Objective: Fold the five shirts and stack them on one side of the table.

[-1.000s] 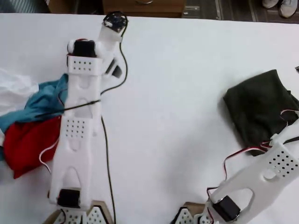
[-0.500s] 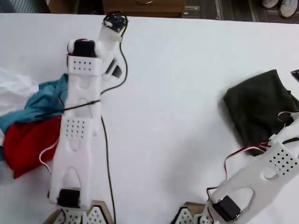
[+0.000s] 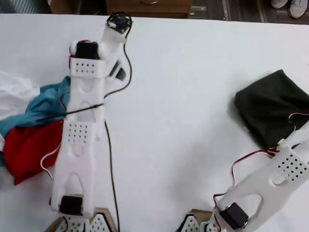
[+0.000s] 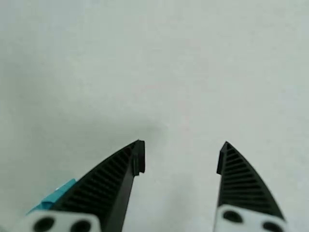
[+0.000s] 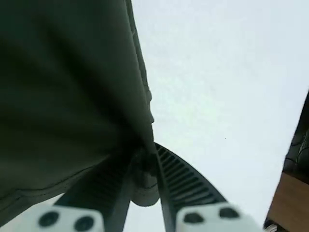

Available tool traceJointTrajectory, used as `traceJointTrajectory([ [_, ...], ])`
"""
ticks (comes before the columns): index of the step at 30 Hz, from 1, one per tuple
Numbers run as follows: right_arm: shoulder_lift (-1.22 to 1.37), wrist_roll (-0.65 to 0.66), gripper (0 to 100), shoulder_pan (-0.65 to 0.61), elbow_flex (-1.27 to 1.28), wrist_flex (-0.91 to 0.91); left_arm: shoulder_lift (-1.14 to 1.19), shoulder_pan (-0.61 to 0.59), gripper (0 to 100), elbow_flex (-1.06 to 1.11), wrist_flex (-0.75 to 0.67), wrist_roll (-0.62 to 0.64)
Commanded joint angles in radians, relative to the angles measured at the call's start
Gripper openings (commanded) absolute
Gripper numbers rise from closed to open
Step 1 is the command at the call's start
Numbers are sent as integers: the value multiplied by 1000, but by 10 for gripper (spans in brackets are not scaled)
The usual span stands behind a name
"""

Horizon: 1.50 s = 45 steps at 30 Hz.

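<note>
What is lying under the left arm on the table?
The teal shirt and the red shirt pass under the left arm, a white shirt beside them. How far they reach beneath it is covered.

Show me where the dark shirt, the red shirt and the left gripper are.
dark shirt [image 3: 273,106], high view, middle of the folded cloth.
red shirt [image 3: 29,150], high view, middle of its visible cloth.
left gripper [image 4: 182,145], left wrist view, midway between its open fingertips.
</note>
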Motion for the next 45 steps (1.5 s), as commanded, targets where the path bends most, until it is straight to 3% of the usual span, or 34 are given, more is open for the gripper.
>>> traceJointTrajectory([
  [1, 13, 6, 20, -4, -32, -42, -80, 11, 264, -28, 17, 0],
  [9, 117, 84, 36, 4, -46, -70, -80, 11, 264, -28, 17, 0],
  [15, 117, 41, 227, 12, -163, -30, -80, 12, 264, -27, 17, 0],
  [21, 116, 38, 214, -39, -362, 262, -78, 17, 264, -27, 17, 0],
  [29, 94, 26, 213, -117, -313, 266, -78, 15, 264, -27, 17, 0],
  [41, 93, -236, 212, -334, -307, 271, -78, 15, 264, -27, 17, -5],
  [45, 41, -321, 212, -355, -253, 278, -78, 14, 264, -27, 17, -5],
])
